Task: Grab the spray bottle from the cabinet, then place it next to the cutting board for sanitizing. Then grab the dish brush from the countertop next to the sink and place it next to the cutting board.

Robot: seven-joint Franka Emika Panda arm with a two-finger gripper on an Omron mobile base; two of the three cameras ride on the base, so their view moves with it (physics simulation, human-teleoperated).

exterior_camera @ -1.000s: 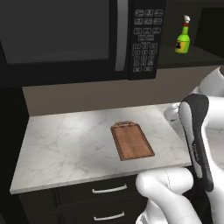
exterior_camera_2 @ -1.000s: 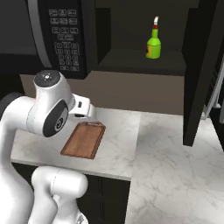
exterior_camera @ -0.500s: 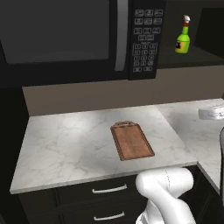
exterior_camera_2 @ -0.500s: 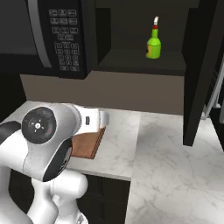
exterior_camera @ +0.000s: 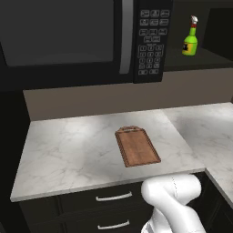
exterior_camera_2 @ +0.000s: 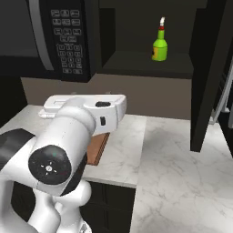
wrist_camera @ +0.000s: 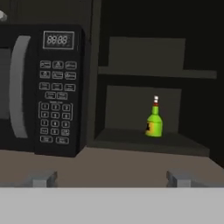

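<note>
On the lower shelf of the open cabinet (wrist_camera: 144, 83), right of the microwave (exterior_camera: 86, 41): spray bottle (wrist_camera: 154, 122) upright, untouched, well apart from the gripper (wrist_camera: 111, 178). Jaws spread wide, empty, aimed at the shelf from some way off. No step complete — bottle not yet fetched, brush not yet sought. Cutting board (exterior_camera: 136, 146) flat on the countertop (exterior_camera: 68, 150), bare marble on both long sides. Shelf opening roomy around the bottle; microwave side wall and open cabinet door (exterior_camera_2: 207, 68) flank the approach — clearance judged adequate.
</note>
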